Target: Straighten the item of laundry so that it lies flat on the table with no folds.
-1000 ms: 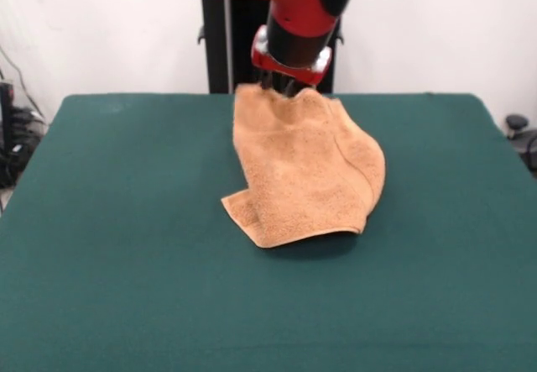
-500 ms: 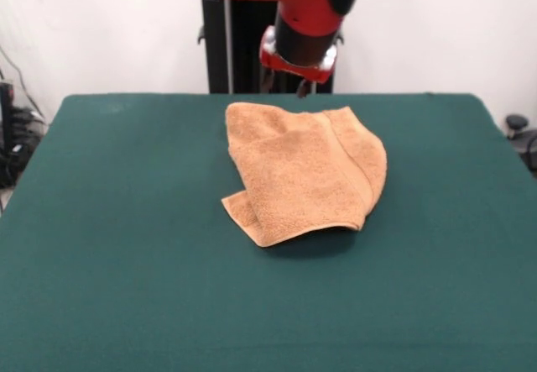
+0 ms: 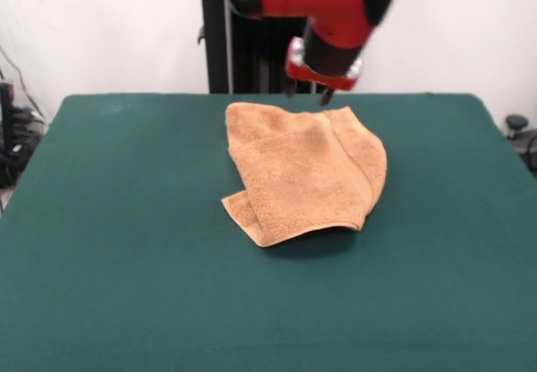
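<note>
The item of laundry (image 3: 302, 170) is an orange-tan towel lying crumpled in the middle of the green table (image 3: 126, 238). Its right side is folded over in layers, and a small corner pokes out at the lower left. My gripper (image 3: 308, 95) hangs just above the towel's far edge, a little right of its middle. It is open, with nothing between its dark fingertips (image 3: 325, 97) and apart from the cloth.
The table's far edge runs right behind the towel. Cables and dark gear (image 3: 13, 137) sit off the table's left side, and a small black knob-like object (image 3: 516, 124) sits off its right side.
The gripper let go of the towel's far edge, which dropped flat onto the table. It then moved to the right.
</note>
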`<state>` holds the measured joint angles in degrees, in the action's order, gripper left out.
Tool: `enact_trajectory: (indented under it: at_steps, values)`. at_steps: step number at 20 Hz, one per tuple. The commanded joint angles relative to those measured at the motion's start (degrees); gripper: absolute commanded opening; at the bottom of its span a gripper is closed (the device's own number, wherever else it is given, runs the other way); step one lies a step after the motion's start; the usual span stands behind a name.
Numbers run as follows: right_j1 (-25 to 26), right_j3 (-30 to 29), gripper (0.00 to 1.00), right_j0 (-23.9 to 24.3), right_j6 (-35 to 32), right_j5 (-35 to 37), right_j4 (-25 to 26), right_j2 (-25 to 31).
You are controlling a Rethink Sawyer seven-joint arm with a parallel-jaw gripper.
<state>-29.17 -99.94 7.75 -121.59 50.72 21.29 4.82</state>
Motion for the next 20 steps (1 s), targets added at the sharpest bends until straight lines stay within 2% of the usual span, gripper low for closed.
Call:
enact_trajectory:
  at_steps: [1, 11, 15, 20]
  values:
    - [11.1, 12.0, 1.0, -6.9, -9.0, -0.4, -3.7, 3.9]
    - [17.0, 22.6, 1.0, -7.6, -5.4, 6.4, -7.6, 3.4]
    - [17.6, 23.7, 1.0, -7.5, -5.8, 7.1, -8.3, 3.9]
    - [15.4, 22.9, 1.0, -8.9, -8.0, 9.5, -9.3, 3.2]
